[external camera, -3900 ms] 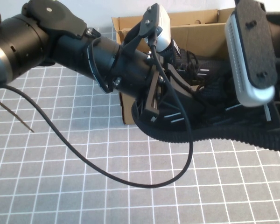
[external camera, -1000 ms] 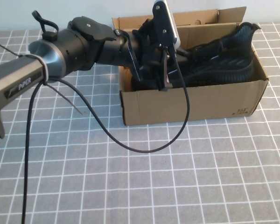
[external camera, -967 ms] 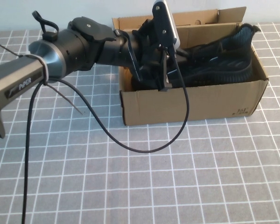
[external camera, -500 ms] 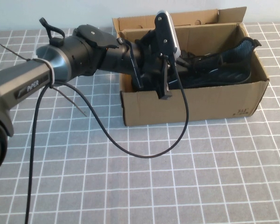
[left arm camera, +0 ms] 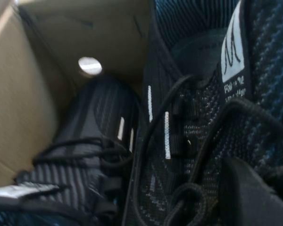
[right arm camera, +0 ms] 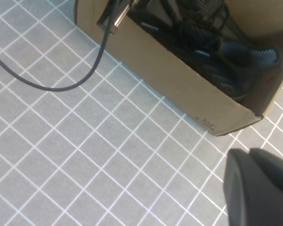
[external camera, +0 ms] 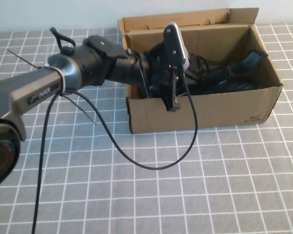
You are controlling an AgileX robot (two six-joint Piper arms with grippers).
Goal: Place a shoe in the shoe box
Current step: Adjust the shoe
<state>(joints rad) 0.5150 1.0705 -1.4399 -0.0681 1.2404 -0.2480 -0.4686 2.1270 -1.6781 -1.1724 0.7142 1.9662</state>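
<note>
The left gripper (external camera: 178,80), closed on the shoe, is reached into the left end of the shoe box (external camera: 200,113) in the upper centre of the high view, lowering the shoe (left arm camera: 203,127) inside the box beside a second black sneaker (left arm camera: 92,155). The right gripper (right arm camera: 259,188), closed and empty, is seen only at the lower right of its own wrist view, held above the grid-patterned table (external camera: 185,195), well apart from the box

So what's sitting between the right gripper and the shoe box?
Nothing but bare gridded mat. In the right wrist view the shut right gripper hovers off the shoe box's front corner; the left arm's black cable loops further along that wall.
</note>
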